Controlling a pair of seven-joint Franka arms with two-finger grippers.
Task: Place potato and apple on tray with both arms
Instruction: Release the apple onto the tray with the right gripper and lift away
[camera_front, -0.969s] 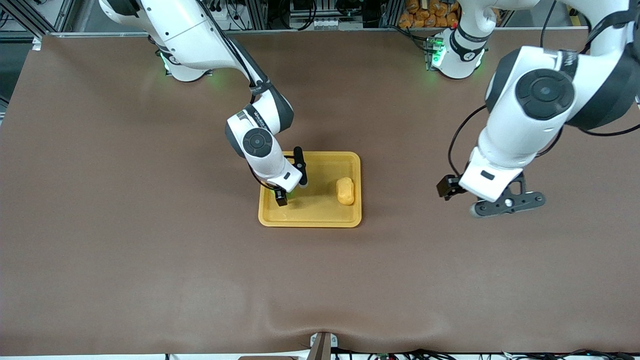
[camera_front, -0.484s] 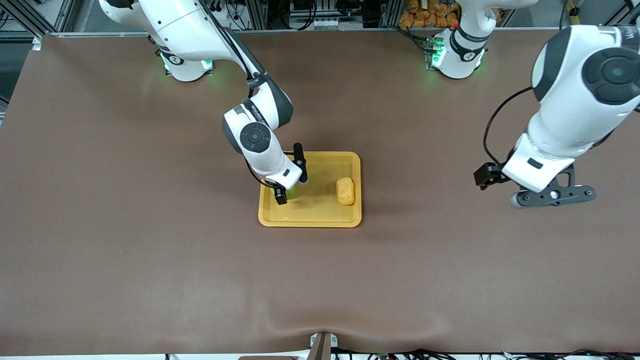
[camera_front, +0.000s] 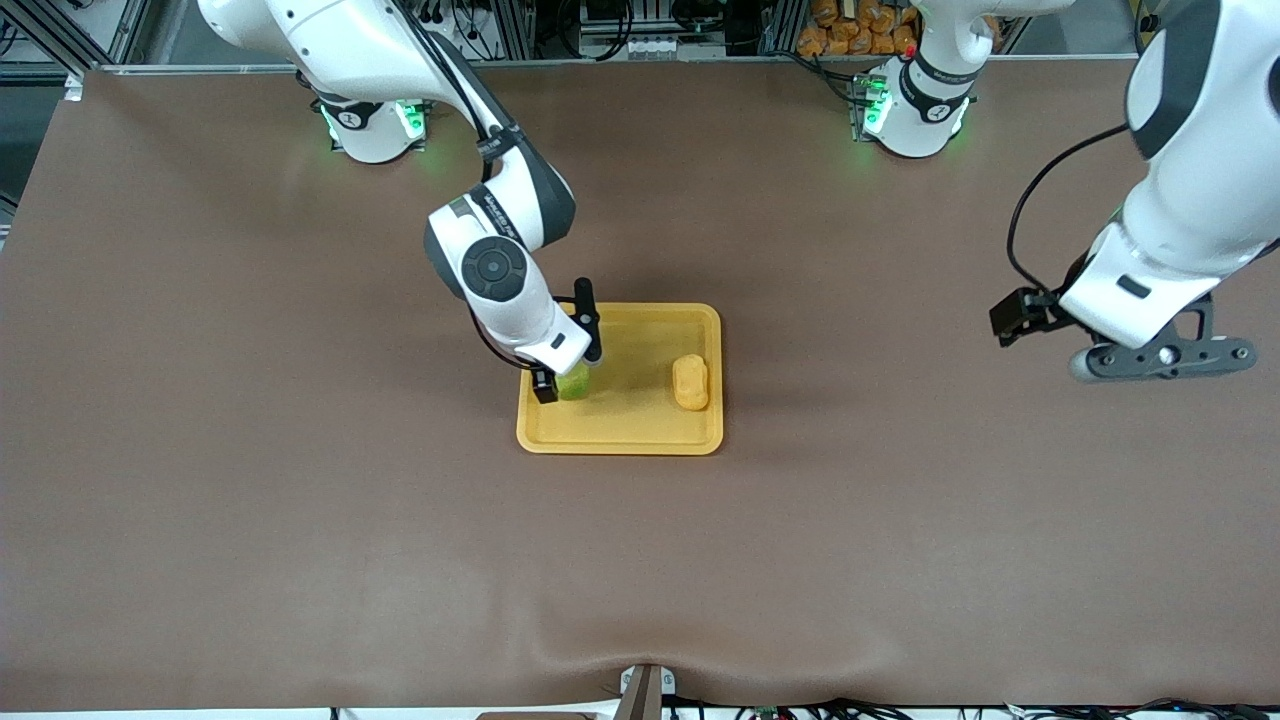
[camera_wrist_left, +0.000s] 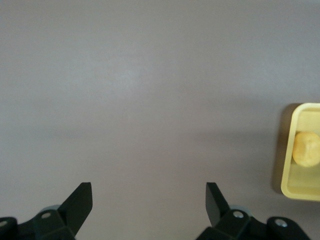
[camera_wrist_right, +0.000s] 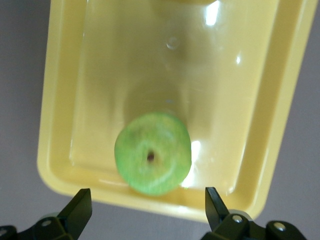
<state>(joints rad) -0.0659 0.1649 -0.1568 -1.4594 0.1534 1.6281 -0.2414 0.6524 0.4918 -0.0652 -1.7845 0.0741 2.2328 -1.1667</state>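
On the brown tabletop (camera_front: 300, 520) sits the yellow tray (camera_front: 640, 438), the potato (camera_front: 690, 383) lying in it toward the left arm's end and the green apple (camera_wrist_right: 153, 153) resting free in it toward the right arm's end. The right claw (camera_front: 566, 368) hangs over the apple with its fingers (camera_wrist_right: 80, 207) spread wide and holding nothing. The left claw (camera_wrist_left: 149, 202) hovers wide and empty over bare tabletop, well apart from the tray at the left arm's end.

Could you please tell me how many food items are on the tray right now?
2. The apple sits in the tray toward the right arm's end, under the open right claw. The potato lies toward the left arm's end. None looks hidden.
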